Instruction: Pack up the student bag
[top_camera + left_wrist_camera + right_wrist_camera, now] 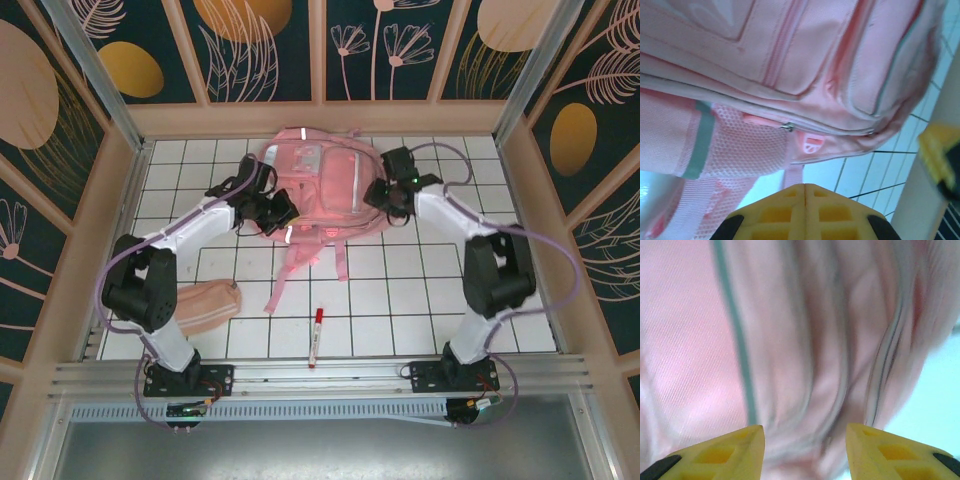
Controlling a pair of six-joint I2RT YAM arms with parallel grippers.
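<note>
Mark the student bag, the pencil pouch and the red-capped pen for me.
student bag (318, 185): top external view, on its front pocket panel.
pencil pouch (210, 305): top external view, middle of its body.
pen (316, 338): top external view, mid-barrel.

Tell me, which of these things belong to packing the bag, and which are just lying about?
In the job:
- bag
- left gripper, shut, at one side of the bag
- right gripper, open, at the other side

Lying about:
- pouch
- pen
Both lie apart from the bag, untouched; probably meant to be packed later.
</note>
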